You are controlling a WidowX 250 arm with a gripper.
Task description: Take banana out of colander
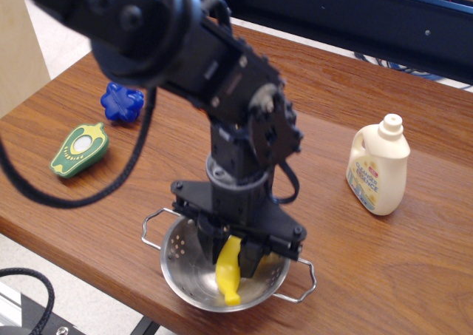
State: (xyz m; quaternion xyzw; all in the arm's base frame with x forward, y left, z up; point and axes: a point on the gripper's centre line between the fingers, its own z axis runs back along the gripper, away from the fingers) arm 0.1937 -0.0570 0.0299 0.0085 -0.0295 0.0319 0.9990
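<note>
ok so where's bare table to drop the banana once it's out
Widest bare patch: between the colander and the detergent bottle. Another between the colander and the blue toy. It is crowded at the front edge, where the gripper closes around the banana; the avocado toy takes the left.

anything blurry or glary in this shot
In the observation.image view, the big black arm joint at top is soft with blur; the shiny perforated steel colander shows bright reflections; the small yellow plastic banana and cream detergent bottle look sharp.
</note>
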